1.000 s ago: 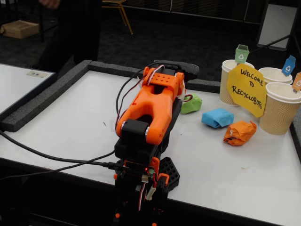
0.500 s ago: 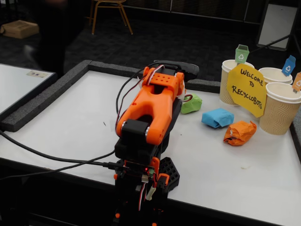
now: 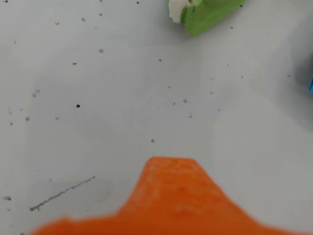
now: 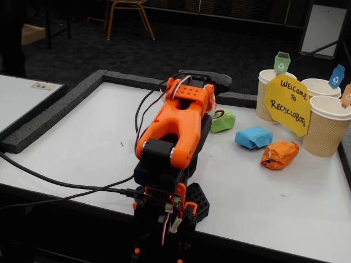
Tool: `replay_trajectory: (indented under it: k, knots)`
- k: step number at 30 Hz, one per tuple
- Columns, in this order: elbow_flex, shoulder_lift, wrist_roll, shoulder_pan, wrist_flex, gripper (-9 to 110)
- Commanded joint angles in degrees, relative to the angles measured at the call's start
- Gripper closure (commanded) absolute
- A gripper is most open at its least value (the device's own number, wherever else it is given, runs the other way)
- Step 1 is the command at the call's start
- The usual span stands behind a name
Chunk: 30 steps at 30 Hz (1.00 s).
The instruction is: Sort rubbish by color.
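Observation:
Three crumpled paper wads lie on the white table to the right of the arm in the fixed view: a lime green wad, a bright blue wad and an orange wad. The orange arm is folded low over its base, and its gripper end points toward the green wad, hidden behind the arm body. In the wrist view only one orange fingertip of the gripper rises from the bottom edge, over bare table. The green wad sits at the top edge, well ahead of it.
Three ribbed beige paper cups with small colored bin tags stand at the back right behind a yellow sign. A dark foam rim borders the table. Black cables run off to the left from the arm's base.
The arm and the wads have not moved. A person in the dark background at the upper left has moved left to the picture's edge, still partly in view.

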Motion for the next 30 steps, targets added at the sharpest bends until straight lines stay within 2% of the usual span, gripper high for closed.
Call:
replay_trajectory:
  k: [1, 30]
  knots:
    - [-4.6, 2.0, 0.7, -1.4, -0.4, 101]
    - [-4.5, 2.0, 0.9, -0.8, -0.9, 101]
